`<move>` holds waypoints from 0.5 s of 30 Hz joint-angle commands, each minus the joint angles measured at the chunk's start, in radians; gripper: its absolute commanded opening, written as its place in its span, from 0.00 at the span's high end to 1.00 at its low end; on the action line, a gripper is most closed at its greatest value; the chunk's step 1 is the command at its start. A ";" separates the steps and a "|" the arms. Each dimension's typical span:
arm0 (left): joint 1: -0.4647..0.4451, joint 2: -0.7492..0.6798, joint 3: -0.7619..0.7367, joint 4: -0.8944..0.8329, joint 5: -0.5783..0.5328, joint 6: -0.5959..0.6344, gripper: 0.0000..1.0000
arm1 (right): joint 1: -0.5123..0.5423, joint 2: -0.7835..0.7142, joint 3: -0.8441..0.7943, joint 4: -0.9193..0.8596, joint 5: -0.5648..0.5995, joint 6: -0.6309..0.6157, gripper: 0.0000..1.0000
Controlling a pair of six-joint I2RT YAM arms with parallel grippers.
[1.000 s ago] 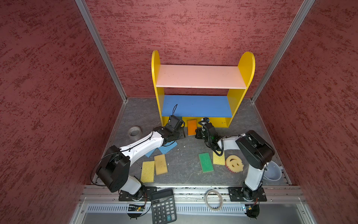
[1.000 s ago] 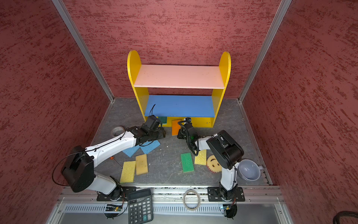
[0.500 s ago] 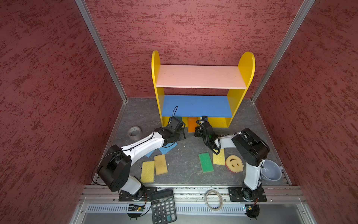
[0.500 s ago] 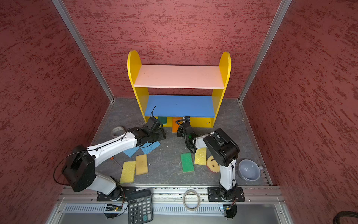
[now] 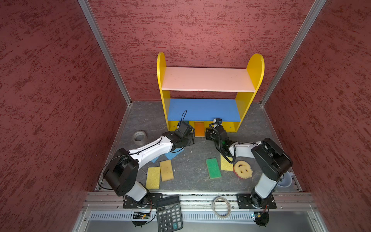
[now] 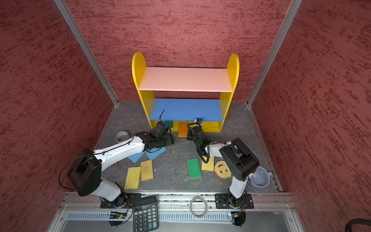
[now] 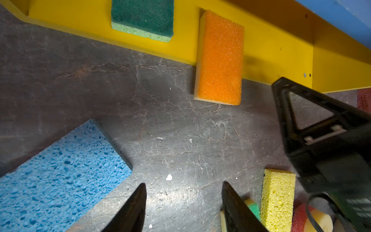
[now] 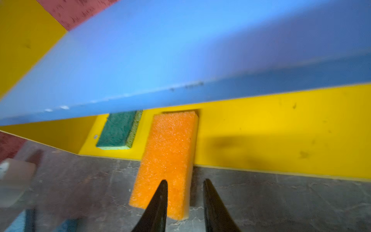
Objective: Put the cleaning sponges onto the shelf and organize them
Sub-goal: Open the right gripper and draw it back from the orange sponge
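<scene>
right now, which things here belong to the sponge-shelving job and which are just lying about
Job: shelf, orange sponge half on its bottom board, green sponge on that board, two blue sponges, three yellow sponges, floor green sponge, smiley sponge.

Lying about: calculator, tape roll, clear ring, grey bowl.

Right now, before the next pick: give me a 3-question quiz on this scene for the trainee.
1. True or false: the orange-topped sponge lies wholly on the shelf.
2. Which board bears sponges? A pink top; B blue middle; C yellow bottom board.
3. How many sponges lie wholly on the table?
Key: 1 false, its near end sticks out past the board's front edge. 2 C; the green-topped sponge is there too. 3 seven: two blue sponges, yellow sponge, tan sponge, green sponge, small yellow sponge, smiley sponge.
</scene>
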 commanded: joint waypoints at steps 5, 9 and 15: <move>0.000 0.028 0.038 -0.005 -0.014 -0.023 0.40 | 0.028 -0.123 -0.089 -0.012 -0.081 0.141 0.88; 0.011 0.015 0.008 0.016 -0.013 -0.040 0.40 | 0.077 -0.132 -0.128 0.009 -0.139 0.217 1.00; 0.039 0.023 -0.009 0.020 0.007 -0.048 0.40 | 0.101 -0.024 -0.141 0.131 -0.217 0.333 1.00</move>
